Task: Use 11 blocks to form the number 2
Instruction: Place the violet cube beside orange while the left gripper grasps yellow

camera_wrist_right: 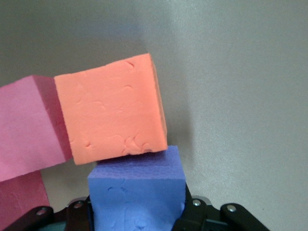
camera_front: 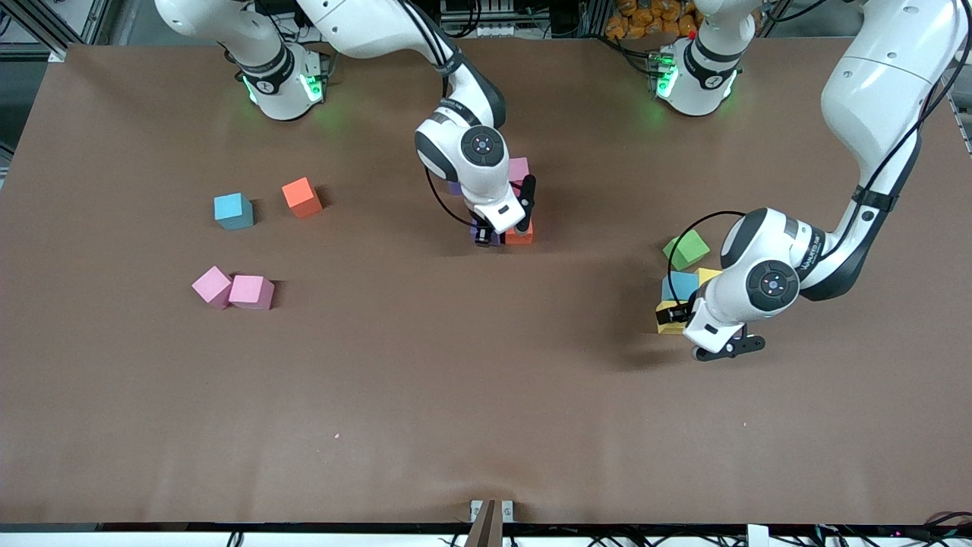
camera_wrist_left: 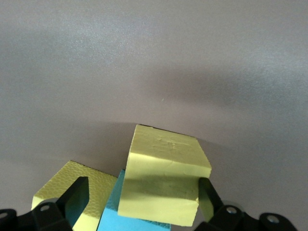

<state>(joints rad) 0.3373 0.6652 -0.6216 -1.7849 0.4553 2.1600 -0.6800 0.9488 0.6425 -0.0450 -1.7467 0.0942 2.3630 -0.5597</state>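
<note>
- Low in the front view, toward the left arm's end, the left gripper (camera_front: 702,332) hangs over a yellow block (camera_front: 668,319).
- The left wrist view adds what the front view hides: the fingers (camera_wrist_left: 77,192) stand open on both sides of this block (camera_wrist_left: 163,183). One touches it and the other is apart from it.
- The same view shows the block lying partly on a blue block (camera_wrist_left: 130,221), with a second yellow block (camera_wrist_left: 72,185) beside.
- Just farther is the green cube (camera_front: 686,249).
- Toward the right arm's end, two pink blocks (camera_front: 231,290) touch.
- In the middle of the frame, the right gripper (camera_front: 503,224) is low at a purple block (camera_front: 484,237), beside a red block (camera_front: 520,232).
- The right wrist view shows its fingers (camera_wrist_right: 192,211) around the purple block (camera_wrist_right: 137,192). The red block (camera_wrist_right: 113,113) touches it, with a pink block (camera_wrist_right: 29,130) next to it.
- Higher in the frame lie a teal block (camera_front: 233,210) and an orange block (camera_front: 302,197), apart from each other.
- The number 2 is not formed.
</note>
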